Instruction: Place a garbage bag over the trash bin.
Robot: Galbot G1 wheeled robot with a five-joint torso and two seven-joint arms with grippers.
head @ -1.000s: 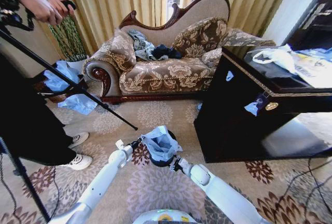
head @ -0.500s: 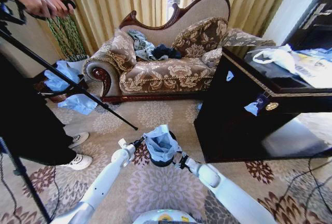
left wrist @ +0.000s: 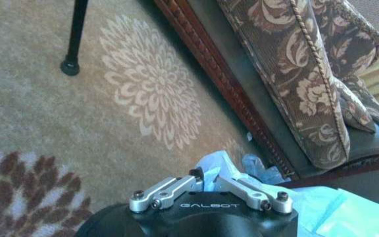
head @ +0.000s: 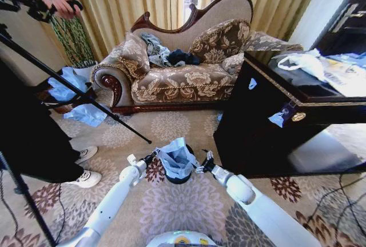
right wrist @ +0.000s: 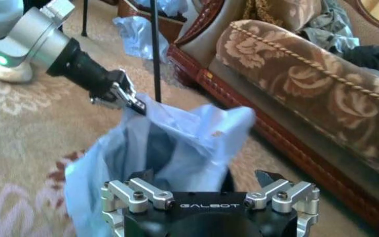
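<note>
The pale blue garbage bag (head: 176,158) stands bunched up out of the small black trash bin (head: 179,178) on the carpet in front of me. Its mouth is loose and open in the right wrist view (right wrist: 170,143). My left gripper (head: 153,156) is at the bag's left edge and shut on the plastic; the pinch shows in the left wrist view (left wrist: 206,174) and from the right wrist (right wrist: 129,100). My right gripper (head: 205,160) is just right of the bin, its fingers spread open (right wrist: 206,177) with the bag ahead of them.
A dark wooden cabinet (head: 257,121) stands close on the right, with a white printed bag (head: 303,61) on top. The patterned sofa (head: 183,78) is behind the bin. A tripod leg (head: 103,112), a person's shoes (head: 86,178) and darker blue sheets (head: 86,114) are at the left.
My right gripper has risen at the bin's right side and opened wider, still close to the bag. The left gripper still holds the bag's edge in about the same place.
</note>
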